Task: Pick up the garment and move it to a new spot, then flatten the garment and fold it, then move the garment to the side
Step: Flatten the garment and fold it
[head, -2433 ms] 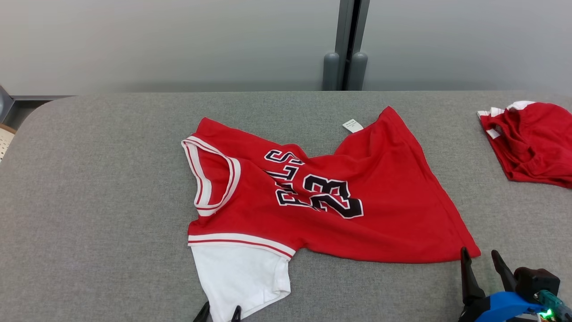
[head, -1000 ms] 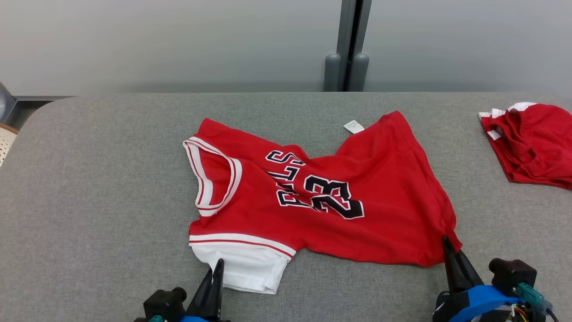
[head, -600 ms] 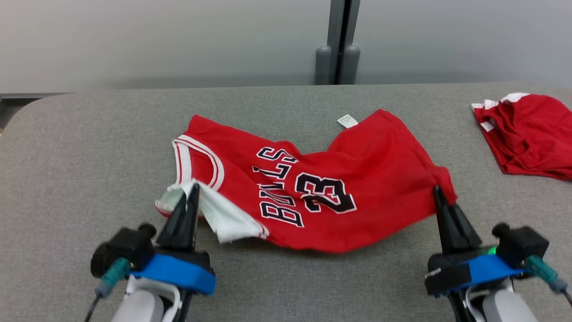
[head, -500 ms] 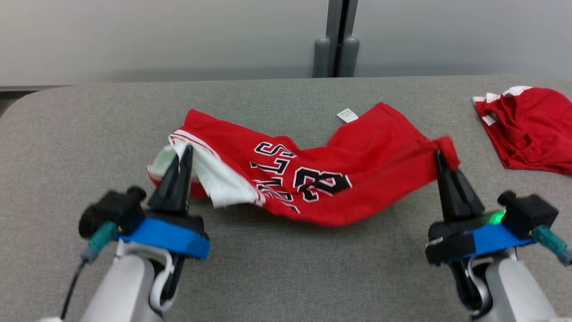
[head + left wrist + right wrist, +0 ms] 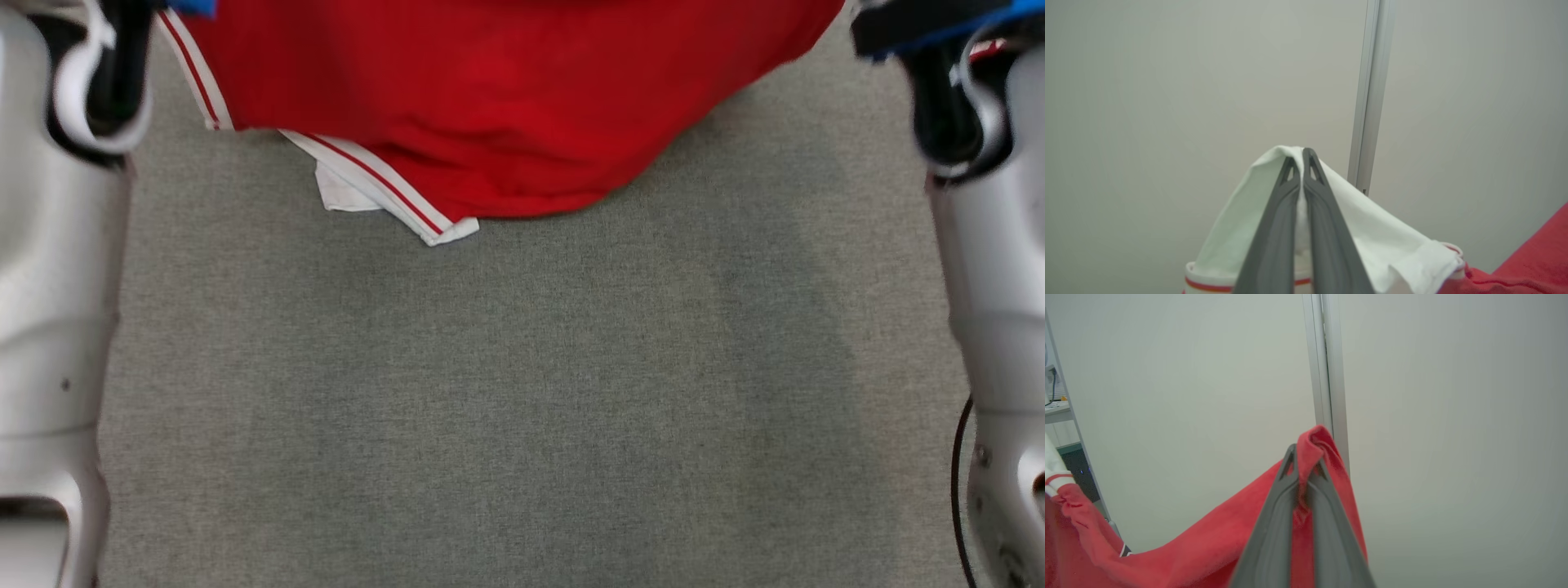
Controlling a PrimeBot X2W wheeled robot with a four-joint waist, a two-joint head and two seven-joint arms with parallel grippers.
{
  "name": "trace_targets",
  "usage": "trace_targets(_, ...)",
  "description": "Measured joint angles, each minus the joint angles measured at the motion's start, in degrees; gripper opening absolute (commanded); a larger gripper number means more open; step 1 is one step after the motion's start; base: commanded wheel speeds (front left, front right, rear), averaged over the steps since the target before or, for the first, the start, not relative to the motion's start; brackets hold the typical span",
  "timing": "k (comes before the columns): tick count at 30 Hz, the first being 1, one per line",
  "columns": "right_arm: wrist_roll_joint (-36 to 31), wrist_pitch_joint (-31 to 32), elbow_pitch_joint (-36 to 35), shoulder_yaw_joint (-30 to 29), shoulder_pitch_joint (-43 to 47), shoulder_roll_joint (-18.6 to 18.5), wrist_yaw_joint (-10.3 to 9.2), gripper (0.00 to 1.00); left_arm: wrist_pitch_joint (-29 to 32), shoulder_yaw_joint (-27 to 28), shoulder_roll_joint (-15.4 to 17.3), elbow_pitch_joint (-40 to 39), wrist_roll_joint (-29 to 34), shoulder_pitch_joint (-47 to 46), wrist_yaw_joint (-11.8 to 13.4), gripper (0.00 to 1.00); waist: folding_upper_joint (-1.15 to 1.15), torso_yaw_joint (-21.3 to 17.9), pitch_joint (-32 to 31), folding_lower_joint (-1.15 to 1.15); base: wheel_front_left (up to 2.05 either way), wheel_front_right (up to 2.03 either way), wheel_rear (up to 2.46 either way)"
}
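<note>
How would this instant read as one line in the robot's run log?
item: red jersey | left fingers: shut on white sleeve | right fingers: shut on red corner | state: hanging over grey table

Matt cloth garment (image 5: 490, 98), coarse grey woven table cover (image 5: 522, 408), glossy plastic left forearm (image 5: 49, 327)

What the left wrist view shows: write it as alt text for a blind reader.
The left claw, shut, pinches a white fold of the garment and holds it up before a pale wall with a vertical metal strip. Its red fabric shows at the lower right.
</note>
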Motion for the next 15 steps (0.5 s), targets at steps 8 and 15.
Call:
trace_targets(8, 2.3, 0.5, 14.4, -3.3, -23.5, -0.2, 0.00, 0.00, -2.4, -3.7, -0.2, 12.3, -0.5, -23.6, 0.0, 0.00, 0.00, -0.7, 7.4, 0.01, 0.00, 0.00, 0.00)
trace_targets(15, 2.3, -1.7, 24.4, -2.3, -37.7, -1.4, 0.00, 0.00, -5.2, -6.6, -0.5, 19.9, -2.0, -38.9, 0.0, 0.00, 0.00, -1.6, 8.3, -0.01, 0.00, 0.00, 0.00)
